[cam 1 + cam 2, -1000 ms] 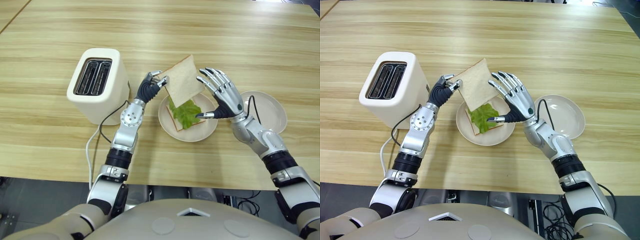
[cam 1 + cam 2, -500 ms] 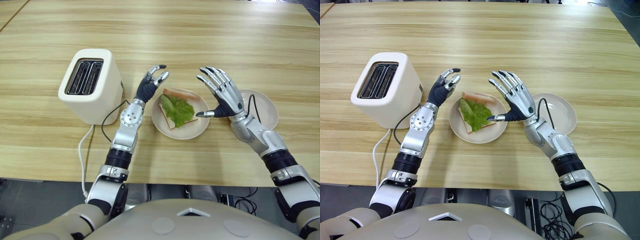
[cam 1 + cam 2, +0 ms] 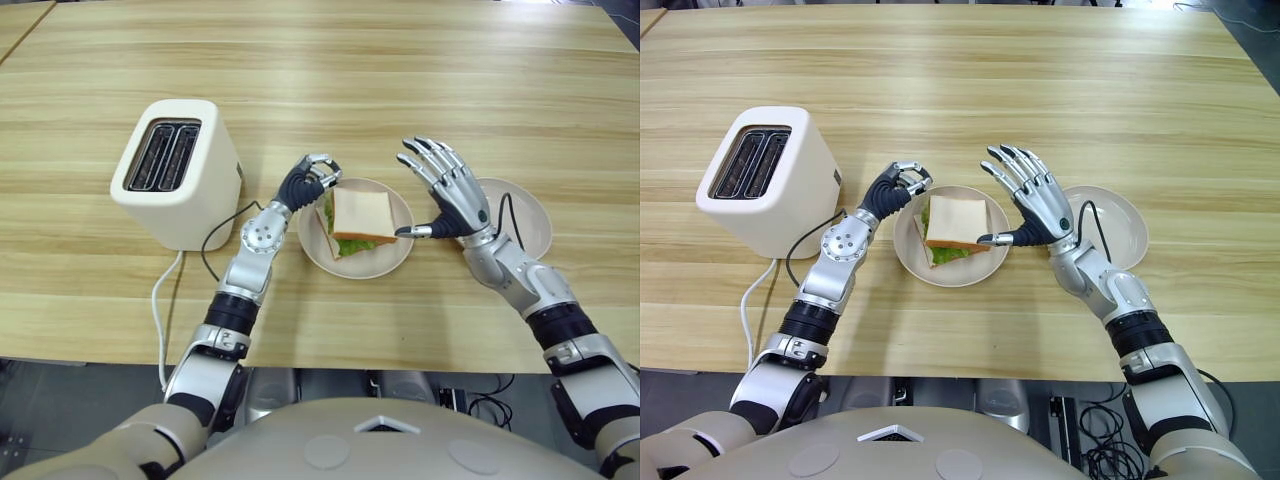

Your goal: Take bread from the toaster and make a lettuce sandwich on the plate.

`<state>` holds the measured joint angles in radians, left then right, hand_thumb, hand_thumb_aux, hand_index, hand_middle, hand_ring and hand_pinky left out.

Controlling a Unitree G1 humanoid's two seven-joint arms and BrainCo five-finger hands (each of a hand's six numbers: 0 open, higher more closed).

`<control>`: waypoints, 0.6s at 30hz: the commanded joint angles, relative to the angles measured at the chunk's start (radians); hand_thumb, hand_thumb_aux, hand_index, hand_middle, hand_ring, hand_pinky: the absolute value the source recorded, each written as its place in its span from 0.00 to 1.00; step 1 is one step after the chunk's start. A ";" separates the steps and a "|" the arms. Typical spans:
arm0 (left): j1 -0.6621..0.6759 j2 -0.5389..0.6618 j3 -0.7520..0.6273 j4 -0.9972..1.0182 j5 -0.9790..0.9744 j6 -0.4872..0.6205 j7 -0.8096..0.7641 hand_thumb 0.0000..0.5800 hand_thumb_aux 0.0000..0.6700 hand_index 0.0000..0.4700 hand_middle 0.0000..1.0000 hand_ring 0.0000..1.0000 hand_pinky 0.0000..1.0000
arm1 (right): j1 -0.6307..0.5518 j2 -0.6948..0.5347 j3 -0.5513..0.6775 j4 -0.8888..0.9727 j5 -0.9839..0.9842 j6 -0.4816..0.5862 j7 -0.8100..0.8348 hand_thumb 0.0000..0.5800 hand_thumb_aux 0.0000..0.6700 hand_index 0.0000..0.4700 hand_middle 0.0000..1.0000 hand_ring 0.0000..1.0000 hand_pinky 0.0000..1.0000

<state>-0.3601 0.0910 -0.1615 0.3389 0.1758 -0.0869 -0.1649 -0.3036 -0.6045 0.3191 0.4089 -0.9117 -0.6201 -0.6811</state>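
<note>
Bread slice, square, atop ruffled lettuce, round cream plate

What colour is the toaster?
The toaster is cream-white with dark slots, clearest in the left eye view.

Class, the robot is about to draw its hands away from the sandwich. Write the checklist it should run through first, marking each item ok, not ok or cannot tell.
1. Top bread slice lies flat on the lettuce: ok.
2. Sandwich sits within the plate: ok.
3. Left hand is clear of the bread: cannot tell; its curled fingers hold nothing but sit close to the slice's corner.
4. Right hand is open and holds nothing, beside the plate: ok.
5. Toaster slots are empty: ok.
</note>
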 commanded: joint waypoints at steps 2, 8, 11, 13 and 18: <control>0.018 -0.003 -0.011 -0.018 0.032 -0.018 0.041 1.00 1.00 0.98 1.00 1.00 1.00 | 0.007 -0.007 -0.018 0.003 0.026 -0.005 0.002 0.00 0.00 0.00 0.00 0.00 0.00; 0.041 0.007 0.052 -0.194 0.100 -0.118 0.215 0.00 0.00 0.00 0.00 0.00 0.00 | 0.003 0.041 -0.066 0.067 0.216 -0.062 0.082 0.00 0.00 0.00 0.00 0.00 0.00; 0.092 0.002 0.085 -0.301 0.088 -0.165 0.260 0.00 0.00 0.00 0.00 0.00 0.00 | 0.020 0.090 -0.080 0.079 0.459 -0.152 0.234 0.00 0.00 0.00 0.00 0.00 0.00; 0.149 0.003 0.078 -0.375 0.060 -0.183 0.237 0.00 0.00 0.00 0.00 0.00 0.00 | 0.049 0.107 -0.056 0.051 0.673 -0.220 0.402 0.56 0.34 0.33 0.00 0.00 0.00; 0.331 0.063 0.034 -0.545 0.009 -0.189 0.105 1.00 1.00 0.98 1.00 1.00 1.00 | 0.164 0.078 0.012 -0.118 1.010 -0.257 0.735 1.00 1.00 0.98 1.00 1.00 1.00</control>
<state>-0.0717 0.1287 -0.1017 -0.1506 0.2031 -0.2788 -0.0031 -0.1667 -0.5170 0.3050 0.3509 -0.0122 -0.8757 -0.0652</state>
